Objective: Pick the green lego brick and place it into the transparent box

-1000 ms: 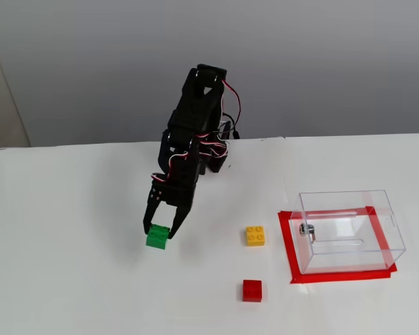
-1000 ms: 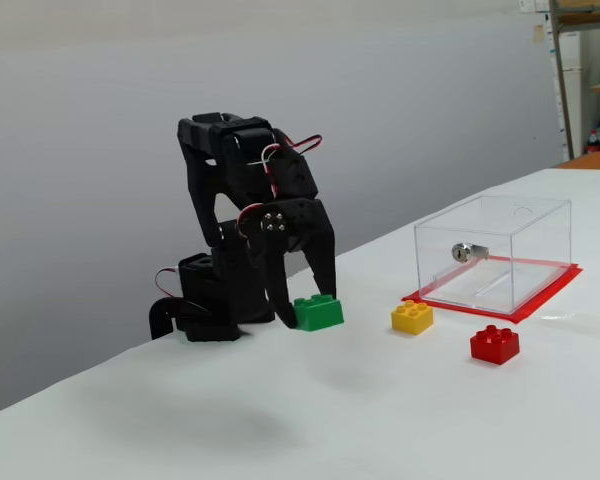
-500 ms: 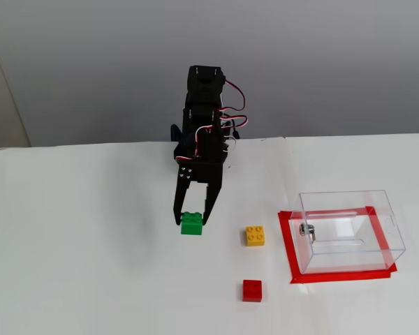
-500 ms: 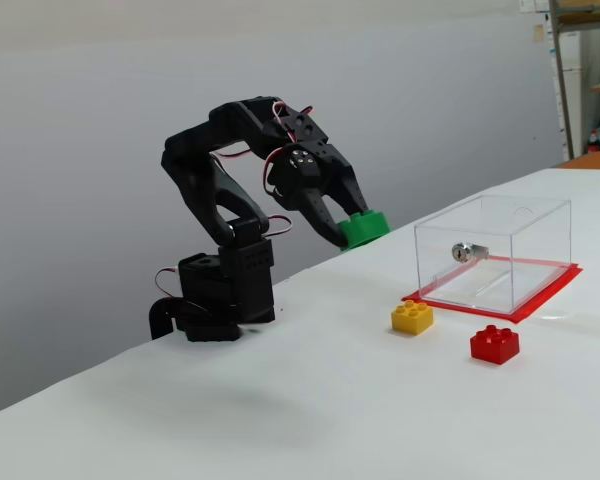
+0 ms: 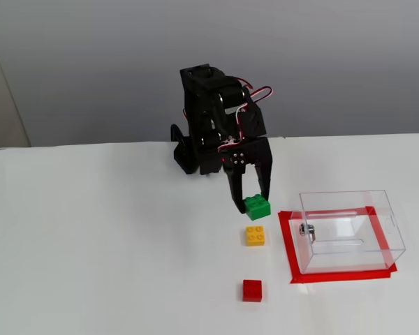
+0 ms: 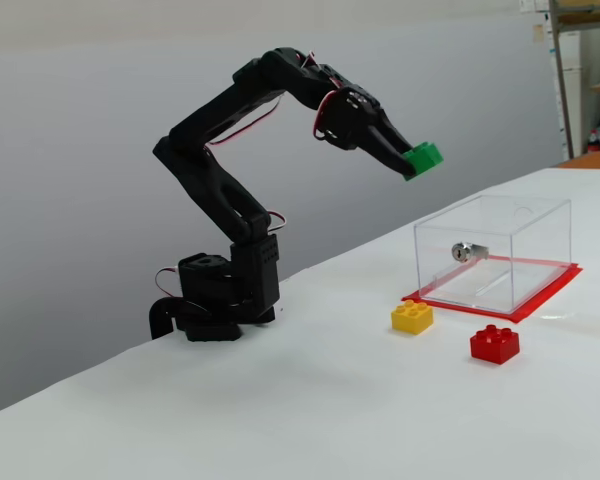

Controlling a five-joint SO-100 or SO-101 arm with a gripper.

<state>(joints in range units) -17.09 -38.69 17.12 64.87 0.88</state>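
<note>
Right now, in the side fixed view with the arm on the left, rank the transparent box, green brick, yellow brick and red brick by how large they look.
1. Transparent box, clearly the largest.
2. Red brick, then yellow brick: the red one sits nearer the camera and looks larger.
3. Green brick, looks smallest, but the hand covers part of it.

White desk (image 5: 112, 244), bare over most of its surface. Yellow brick (image 5: 255, 236) sits on it, studs up. Red brick (image 5: 252, 290) lies nearer the camera in a fixed view, apart from the yellow one, also studs up. Red tape rectangle (image 5: 288, 244) marks out a patch of desk just right of the bricks. Plain grey wall (image 5: 91, 63) behind. Shelving (image 6: 583, 80) at far right in a fixed view.
</note>
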